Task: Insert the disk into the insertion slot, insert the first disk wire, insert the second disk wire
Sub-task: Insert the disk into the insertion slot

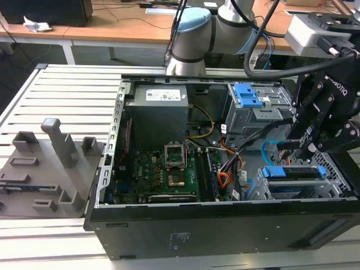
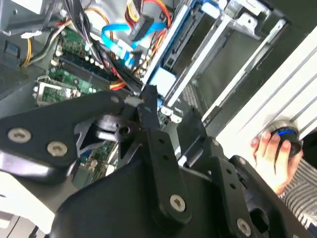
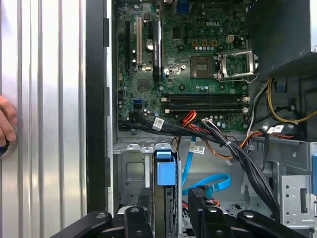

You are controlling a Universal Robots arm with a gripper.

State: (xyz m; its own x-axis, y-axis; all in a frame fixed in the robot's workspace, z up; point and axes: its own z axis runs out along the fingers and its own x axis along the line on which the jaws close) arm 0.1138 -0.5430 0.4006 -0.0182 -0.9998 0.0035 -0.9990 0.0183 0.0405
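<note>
Slatted aluminium table [image 1: 67,84] is topped by open black computer case [image 1: 225,236]. Silver hard drive in blue bracket [image 3: 166,173] is seated in grey perforated bay [image 3: 130,171]. Black gripper [image 3: 168,210] fingers [image 3: 134,218] are spread astride it, nothing gripped.

The ribbed aluminium bench [image 1: 73,93] carries an open black computer case [image 1: 185,239]. Just beside the case, on the exterior view's left, lies a grey fixture plate [image 1: 45,169] with upright blocks.

The disk [image 3: 166,173], blue-bracketed, sits in the insertion slot [image 3: 130,171] at seven o'clock of the motherboard [image 3: 198,64], the second disk wire [image 3: 213,184] looping at its three o'clock, a hand [image 3: 6,124] well apart at nine.
</note>
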